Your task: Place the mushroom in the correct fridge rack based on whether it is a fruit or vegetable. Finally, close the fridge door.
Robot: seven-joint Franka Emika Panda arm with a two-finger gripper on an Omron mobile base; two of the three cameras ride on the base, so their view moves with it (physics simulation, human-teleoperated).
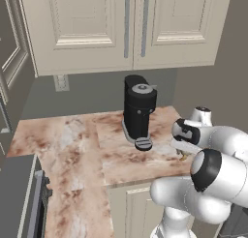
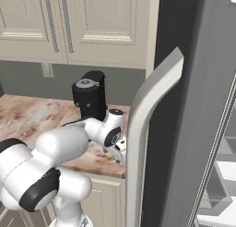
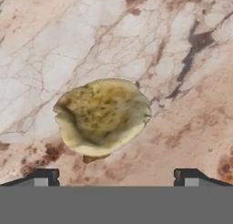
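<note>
Lying on the marble counter (image 3: pixel 191 127), the mushroom (image 3: pixel 102 116) is seen straight ahead of the gripper (image 3: pixel 116 177), centred between its widely parted, empty fingertips (image 3: pixel 43 176), its broader span running roughly across the gap between them.

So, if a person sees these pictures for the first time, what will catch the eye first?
Probably the mushroom, lying on the marble counter right below the gripper, whose fingertips stand wide apart. Next, the black coffee machine standing at the back of the counter, and the grey fridge door open at the right.
</note>
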